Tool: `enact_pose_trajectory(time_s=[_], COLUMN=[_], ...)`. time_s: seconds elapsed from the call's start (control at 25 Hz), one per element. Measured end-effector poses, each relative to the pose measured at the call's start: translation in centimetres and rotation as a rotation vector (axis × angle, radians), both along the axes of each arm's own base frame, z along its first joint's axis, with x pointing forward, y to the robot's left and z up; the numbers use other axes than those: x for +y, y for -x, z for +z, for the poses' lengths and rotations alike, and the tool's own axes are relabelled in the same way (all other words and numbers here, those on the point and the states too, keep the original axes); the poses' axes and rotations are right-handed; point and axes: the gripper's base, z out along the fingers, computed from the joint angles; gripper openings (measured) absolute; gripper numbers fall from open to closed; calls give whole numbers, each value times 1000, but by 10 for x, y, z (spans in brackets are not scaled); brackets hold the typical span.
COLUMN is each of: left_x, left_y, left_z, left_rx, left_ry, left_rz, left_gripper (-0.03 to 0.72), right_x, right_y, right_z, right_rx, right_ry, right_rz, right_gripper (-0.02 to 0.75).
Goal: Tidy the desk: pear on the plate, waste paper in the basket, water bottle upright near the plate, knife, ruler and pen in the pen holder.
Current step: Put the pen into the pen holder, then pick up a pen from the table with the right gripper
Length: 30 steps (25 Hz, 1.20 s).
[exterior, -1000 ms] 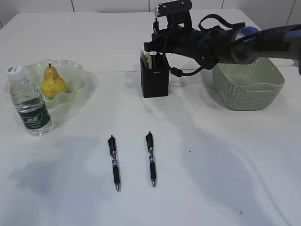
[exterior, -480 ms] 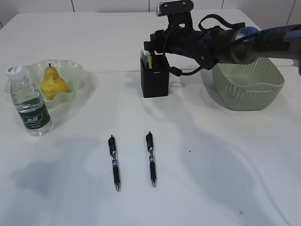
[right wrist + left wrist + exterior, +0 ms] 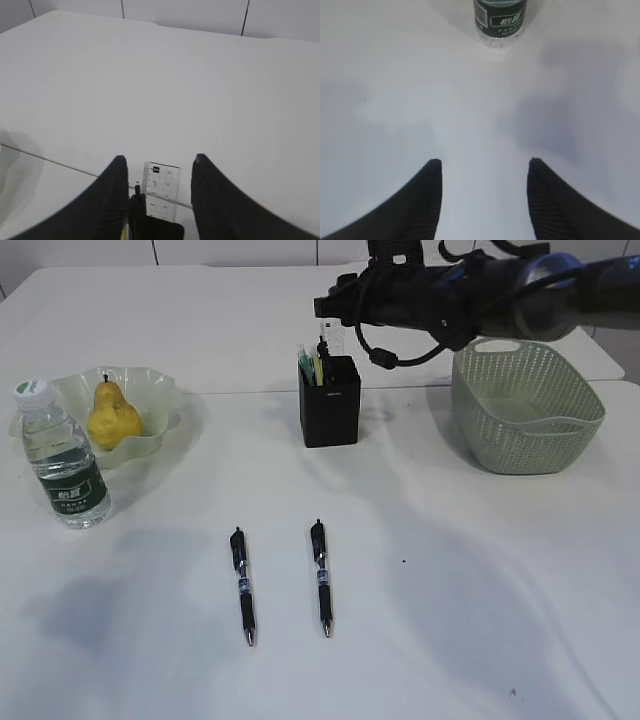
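Ruler (image 3: pixel 161 191), transparent with printed scale marks, stood upright in the black pen holder (image 3: pixel 330 400), its top end showing in the gap between the right gripper's (image 3: pixel 156 167) two dark fingers (image 3: pixel 112 200) without touching either. Those fingers stood apart and held nothing.

Compared with a second earlier, the right arm had lifted away from the holder's mouth and its fingers had spread.

The exterior view showed the pear (image 3: pixel 112 415) on the pale green plate (image 3: pixel 160 390), the water bottle (image 3: pixel 62 455) upright just beside that plate, two pens (image 3: pixel 320 578) lying on the table (image 3: pixel 450 590), and the basket (image 3: pixel 525 405) at right. Only the left wrist view showed the left gripper (image 3: pixel 485 165): fingers apart, empty, above bare table, with the bottle's base ahead.
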Motion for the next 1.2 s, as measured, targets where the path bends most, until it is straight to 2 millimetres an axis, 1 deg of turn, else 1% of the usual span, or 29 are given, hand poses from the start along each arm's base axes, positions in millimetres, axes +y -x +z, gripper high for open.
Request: enact_pose_trajectory(time_s=[0.08,0.4,0.48,0.6,0.72,0.96,1.12,1.2], left_x=[0,-1,-1,-2,-2,-2,-3,-3], left_y=[-1,-1,-1,-1,-1,-1,-2,-2], left_z=[1,1,1,1,1,1,1,1], left_rx=[-10,-9,-9,-10,-14,-18,-22,-21], left_ry=[2,14,20,29,34,39,48,53], left_rz=[0,3,4,7,8,9,11,12], left_gripper=[384,384,384,384,384,384,384,384], right_x=[-3,-13,-11,-6,-2,5,10,14], right_y=[4,22,29,39,49,69,83,92], right_z=[10,38,47,54,58,55,53,53], right_rx=[20,160,187,230,278,416,527,589], right_ry=[11,57,72,116,204,418,493,499], right_rz=[-19,-108,-117,-120,-104,-51,-47,-45], right_gripper=[347,348,348,348,348,349,349,348])
